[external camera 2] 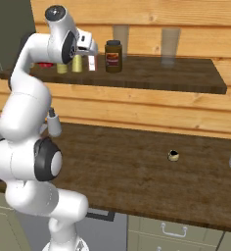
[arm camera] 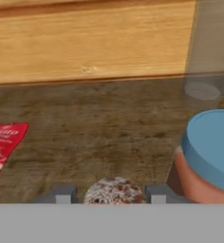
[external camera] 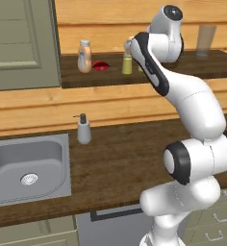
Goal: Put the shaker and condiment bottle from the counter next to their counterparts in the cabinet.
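claw (arm camera: 109, 194): tips flank shaker (arm camera: 115, 189) cap, can't tell if clamped or slack | shaker: upright on cabinet (arm camera: 109, 118) shelf, right under me | handling: probably light, stiff, smooth, tippy; I'd pinch body below cap | condiment bottle (external camera: 84, 56): on shelf beside red item (external camera: 101, 66)

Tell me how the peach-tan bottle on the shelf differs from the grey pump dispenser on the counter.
The condiment bottle is peach-tan with a plain pale cap; the pump dispenser is grey with a spout on top. The bottle stands in the cabinet, the dispenser on the counter beside the sink. Both stand upright.
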Tool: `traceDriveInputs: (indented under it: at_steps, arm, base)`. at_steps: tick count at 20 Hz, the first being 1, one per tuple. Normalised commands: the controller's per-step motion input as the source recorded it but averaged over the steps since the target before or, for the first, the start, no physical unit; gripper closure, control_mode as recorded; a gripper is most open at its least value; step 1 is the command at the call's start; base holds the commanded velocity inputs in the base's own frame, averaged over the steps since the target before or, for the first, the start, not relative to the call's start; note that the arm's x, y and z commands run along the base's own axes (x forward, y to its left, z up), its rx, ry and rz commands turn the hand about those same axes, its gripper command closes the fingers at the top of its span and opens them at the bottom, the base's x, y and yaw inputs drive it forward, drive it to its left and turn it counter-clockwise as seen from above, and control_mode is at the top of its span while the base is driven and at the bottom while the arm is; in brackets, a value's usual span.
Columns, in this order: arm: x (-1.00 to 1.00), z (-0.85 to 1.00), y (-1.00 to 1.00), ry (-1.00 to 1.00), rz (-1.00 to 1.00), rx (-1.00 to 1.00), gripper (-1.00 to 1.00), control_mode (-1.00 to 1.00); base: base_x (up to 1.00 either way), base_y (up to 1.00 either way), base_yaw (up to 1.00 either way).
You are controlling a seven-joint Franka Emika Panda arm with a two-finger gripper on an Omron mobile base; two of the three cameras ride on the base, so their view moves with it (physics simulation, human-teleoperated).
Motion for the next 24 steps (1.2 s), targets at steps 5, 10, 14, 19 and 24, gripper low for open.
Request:
traceDriveInputs:
  at_steps: [5, 10, 14, 19, 24]
  arm:
    - [0.00, 0.20, 0.00, 0.09, 0.03, 0.02, -1.00, -1.00]
    - [0.00, 0.22, 0.00, 0.05, 0.00, 0.00, -1.00, -1.00]
    - [-0.02, 0.13, 0.00, 0.02, 0.00, 0.00, -1.00, -1.00]
    - [-0.44, -0.03, 0.02, 0.00, 0.00, 0.00, -1.00, -1.00]
    - [-1.00, -0.86, 0.01, -0.18, 0.00, 0.00, -1.00, -1.00]
  base:
    - [0.00, 0.00, 0.00]
    - [0.00, 0.00, 0.00]
    - [0.00, 0.00, 0.00]
    - [0.00, 0.00, 0.00]
    - [0.00, 0.00, 0.00]
